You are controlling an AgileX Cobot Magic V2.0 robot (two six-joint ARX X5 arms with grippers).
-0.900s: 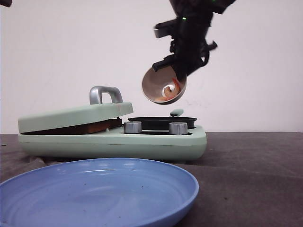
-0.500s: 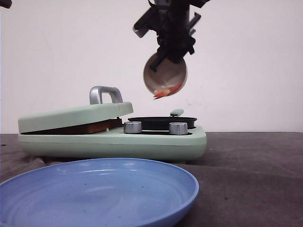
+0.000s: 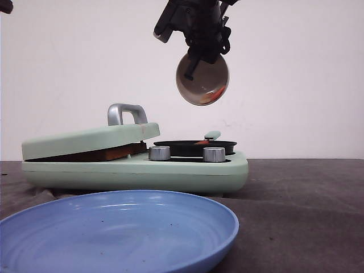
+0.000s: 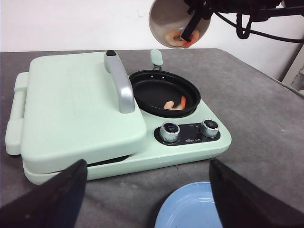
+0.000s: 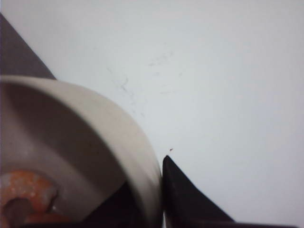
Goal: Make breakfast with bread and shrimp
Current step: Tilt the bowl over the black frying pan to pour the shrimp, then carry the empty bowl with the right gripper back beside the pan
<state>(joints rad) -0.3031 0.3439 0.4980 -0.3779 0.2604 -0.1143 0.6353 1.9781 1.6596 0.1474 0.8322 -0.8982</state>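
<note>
Shrimp — small pinkish-orange pieces — had begun dropping out of the beige round bowl [image 3: 202, 79]: one piece [image 4: 174, 104] now lay in the black round frying pan [image 4: 164, 91] directly below the right claw [image 3: 196, 40], where less than a second before all of it sat in the bowl. The claw had swung the bowl further over, its mouth nearly side-on, and stayed clenched on the rim. A second shrimp piece [image 4: 176, 38] clung inside the bowl, just under the claw's fingers, so the tipping looked only part done.

Bread — a browned slice edge [image 3: 114, 153] — showed under the closed pale green lid [image 4: 76, 111], down and off to one side of the claw. The left claw [image 4: 147, 199] stood released, empty.
</note>
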